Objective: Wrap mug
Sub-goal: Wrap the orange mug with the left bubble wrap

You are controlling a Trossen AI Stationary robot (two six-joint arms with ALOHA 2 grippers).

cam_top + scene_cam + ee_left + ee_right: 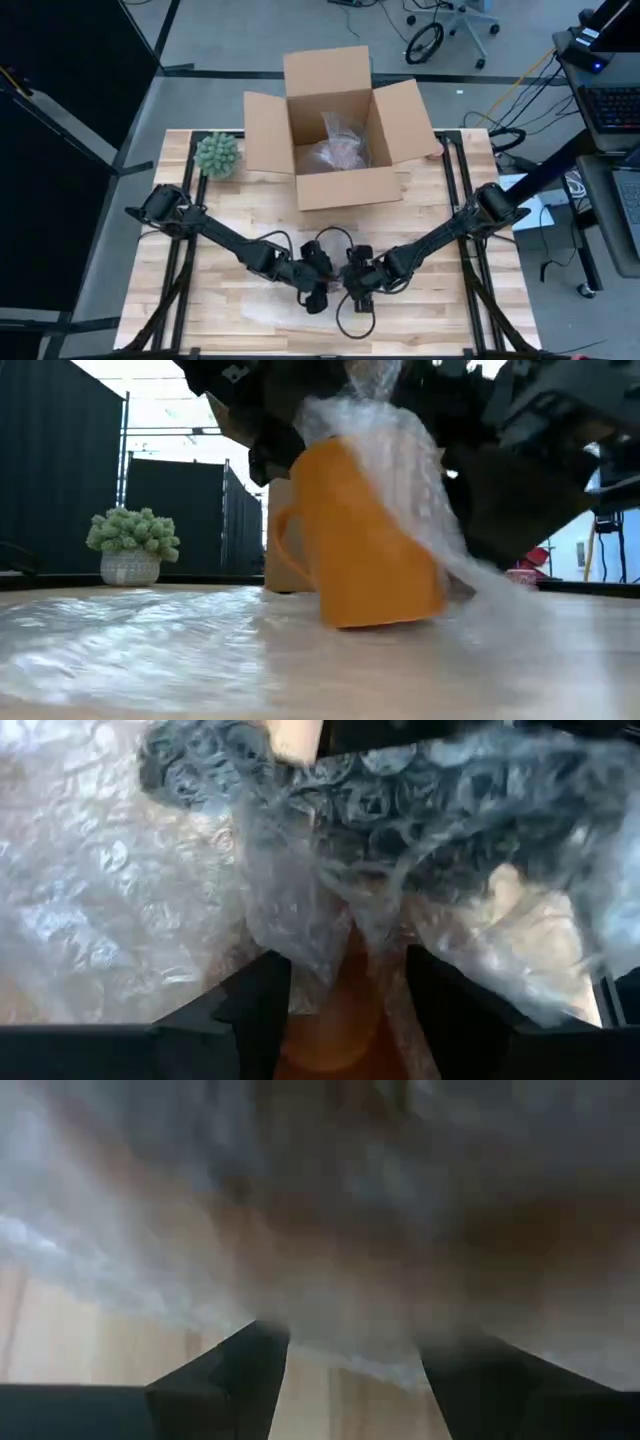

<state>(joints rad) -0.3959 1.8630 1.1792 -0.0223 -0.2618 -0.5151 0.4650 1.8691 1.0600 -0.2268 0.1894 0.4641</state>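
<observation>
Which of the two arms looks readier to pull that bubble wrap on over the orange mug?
Probably the left. The left gripper already straddles a fold of clear bubble wrap over the tilted orange ceramic mug; the right gripper has open fingers, gripping nothing visible.

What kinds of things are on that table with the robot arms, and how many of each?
Orange mug: 1
Bubble wrap sheet: 1
Cardboard box: 1, open, with a clear bag inside
Potted plant: 1
Pink-red object, partly hidden: 1
Total: 5
</observation>
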